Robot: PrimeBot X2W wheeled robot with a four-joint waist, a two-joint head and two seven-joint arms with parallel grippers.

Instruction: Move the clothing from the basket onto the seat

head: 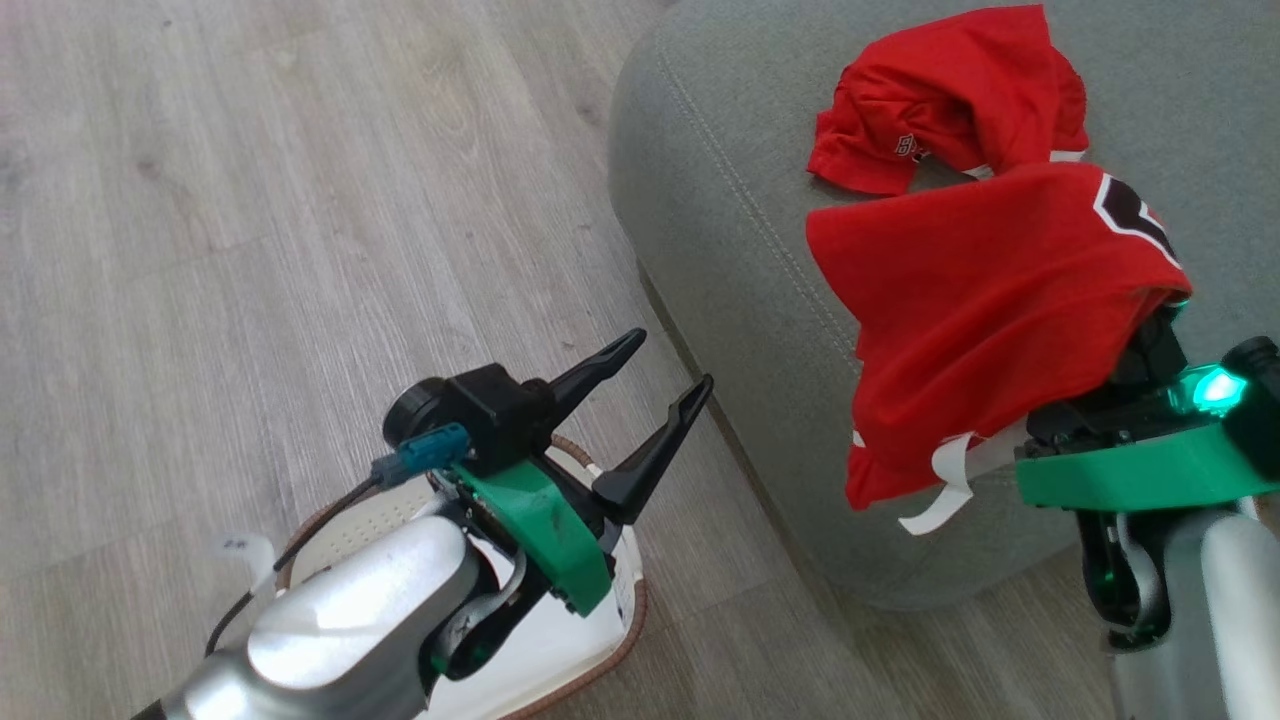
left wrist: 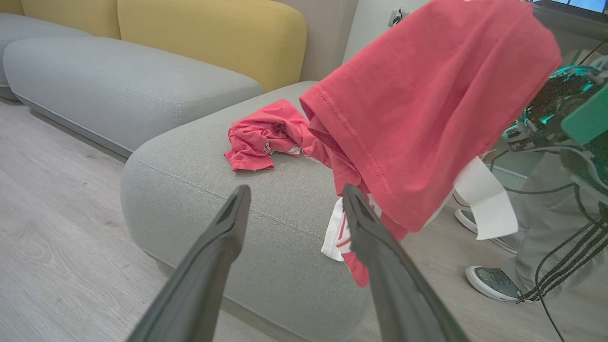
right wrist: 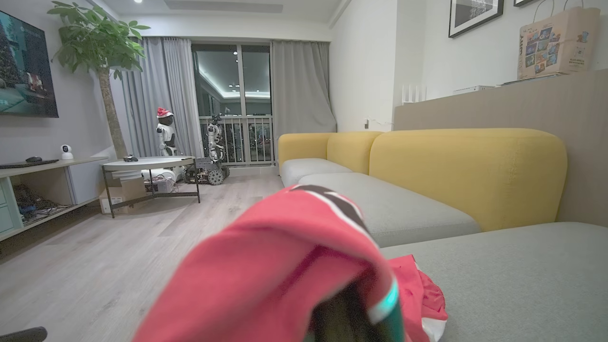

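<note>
One garment on seat, red jersey pinched by right gripper over its near edge, left gripper spread, empty.

The red jersey drapes over the right pincer, hiding its fingers; in the right wrist view it is a close blur. The left forearm covers most of the basket, cut by the bottom edge; the print on the crumpled garment is unreadable

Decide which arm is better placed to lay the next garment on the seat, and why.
Right: the right gripper carries the red jersey over the seat; the left gripper is open and empty above the basket.
</note>
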